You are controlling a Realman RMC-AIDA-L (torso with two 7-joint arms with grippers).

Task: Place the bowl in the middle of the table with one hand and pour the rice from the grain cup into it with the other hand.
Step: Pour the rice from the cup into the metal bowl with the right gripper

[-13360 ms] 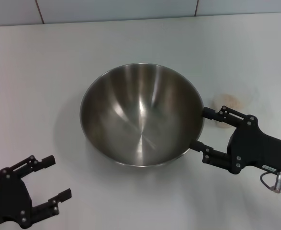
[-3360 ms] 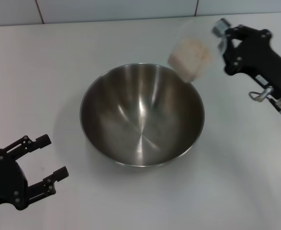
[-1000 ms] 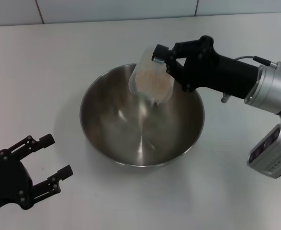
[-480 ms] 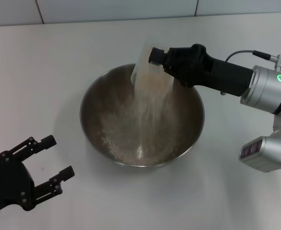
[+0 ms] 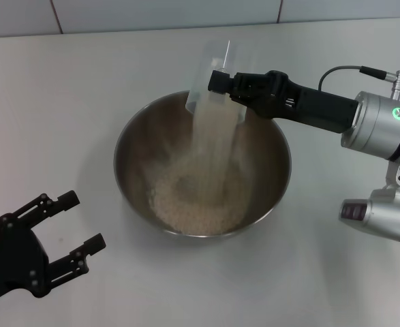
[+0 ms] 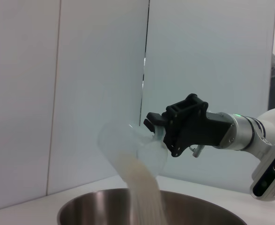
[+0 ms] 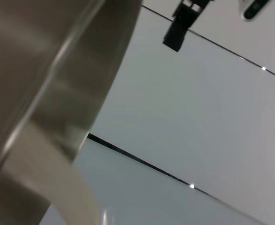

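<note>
The steel bowl (image 5: 266,160) stands in the middle of the table. My right gripper (image 5: 221,84) is shut on the clear grain cup (image 5: 210,67) and holds it tipped mouth-down over the bowl's far rim. Rice (image 5: 213,133) falls from it in a pale stream onto a heap of rice (image 5: 194,203) in the bowl's bottom. The left wrist view shows the tilted cup (image 6: 128,141), the falling rice (image 6: 145,190), the right gripper (image 6: 159,127) and the bowl's rim (image 6: 88,202). The right wrist view shows the bowl's wall (image 7: 57,65), close up. My left gripper (image 5: 84,220) is open and empty at the table's near left.
The white table (image 5: 63,102) surrounds the bowl. A pale panelled wall (image 5: 159,12) runs along the table's far edge. My right arm's silver wrist (image 5: 380,129) hangs over the table right of the bowl.
The cup has tipped further and most of its rice has poured out. The heap in the bowl has grown. The left gripper has not moved.
</note>
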